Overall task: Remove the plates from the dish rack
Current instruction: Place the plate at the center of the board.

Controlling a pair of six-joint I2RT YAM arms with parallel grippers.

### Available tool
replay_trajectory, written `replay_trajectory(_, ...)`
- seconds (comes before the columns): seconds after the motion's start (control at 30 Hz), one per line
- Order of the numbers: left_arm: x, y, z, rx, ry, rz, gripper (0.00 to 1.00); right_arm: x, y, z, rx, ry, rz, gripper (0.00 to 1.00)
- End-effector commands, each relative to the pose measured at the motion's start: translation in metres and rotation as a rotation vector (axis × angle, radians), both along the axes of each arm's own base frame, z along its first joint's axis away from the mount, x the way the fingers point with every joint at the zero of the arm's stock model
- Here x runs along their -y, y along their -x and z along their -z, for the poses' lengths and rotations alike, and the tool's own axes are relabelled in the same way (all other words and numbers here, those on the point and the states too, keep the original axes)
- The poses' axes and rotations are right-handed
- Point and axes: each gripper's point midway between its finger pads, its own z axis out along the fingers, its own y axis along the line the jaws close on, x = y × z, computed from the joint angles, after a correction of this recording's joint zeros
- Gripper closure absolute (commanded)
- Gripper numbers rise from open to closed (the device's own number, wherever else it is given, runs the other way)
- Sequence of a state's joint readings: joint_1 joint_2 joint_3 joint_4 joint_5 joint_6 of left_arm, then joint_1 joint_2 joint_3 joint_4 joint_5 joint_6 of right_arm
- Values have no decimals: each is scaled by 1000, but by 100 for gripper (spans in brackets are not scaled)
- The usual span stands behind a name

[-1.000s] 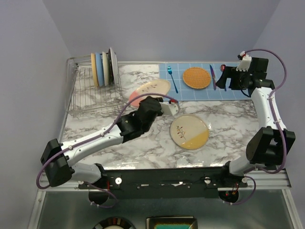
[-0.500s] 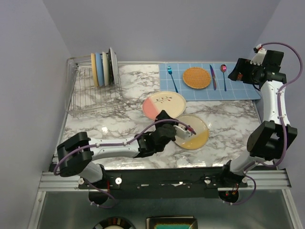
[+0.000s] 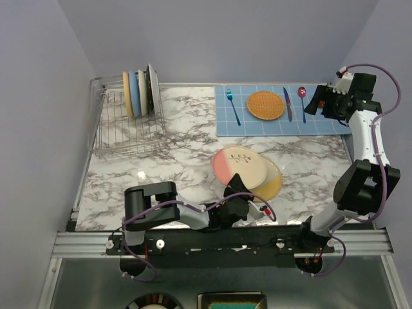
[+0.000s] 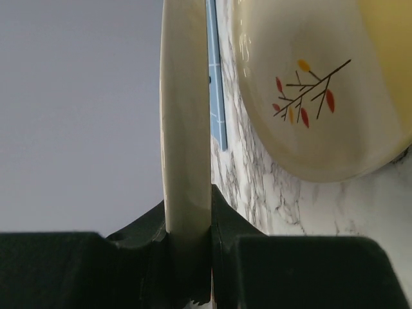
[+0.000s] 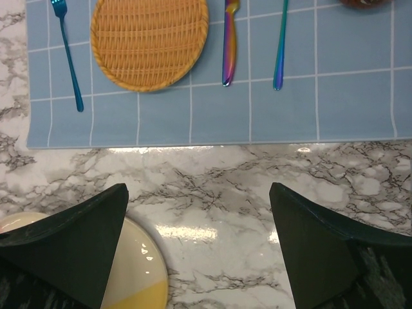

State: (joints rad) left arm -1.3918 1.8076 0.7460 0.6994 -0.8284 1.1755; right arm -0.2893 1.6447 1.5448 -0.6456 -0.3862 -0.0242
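Plate (image 3: 239, 168) is half pink, half cream, twig-marked.

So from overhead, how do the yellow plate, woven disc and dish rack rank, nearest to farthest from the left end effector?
1. Yellow plate, just right of the left end effector.
2. Orange woven disc, farther back on the blue mat.
3. Dish rack, far left corner.

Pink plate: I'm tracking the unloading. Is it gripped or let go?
Gripped. In the left wrist view the left claw pinches the pink plate at its rim.
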Motion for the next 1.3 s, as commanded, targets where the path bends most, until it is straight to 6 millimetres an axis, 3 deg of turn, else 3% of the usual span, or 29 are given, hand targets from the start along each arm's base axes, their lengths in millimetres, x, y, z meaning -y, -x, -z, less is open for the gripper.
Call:
replay_trajectory(0.0,17,-5,-37,101,185,-26,100,-3,2,13,-22,-10,-31,0)
replay_trajectory(0.53,50,16,-22,97,183,37,100,-11,6,34,-55,-38,-71,0)
replay_trajectory(0.83,66,31,-11,29,191,89,100,-15,8,32,-45,-53,-88,0)
replay_trajectory(1.27,80,35,6,-15,182,131,100,-19,11,31,-35,-62,-105,0)
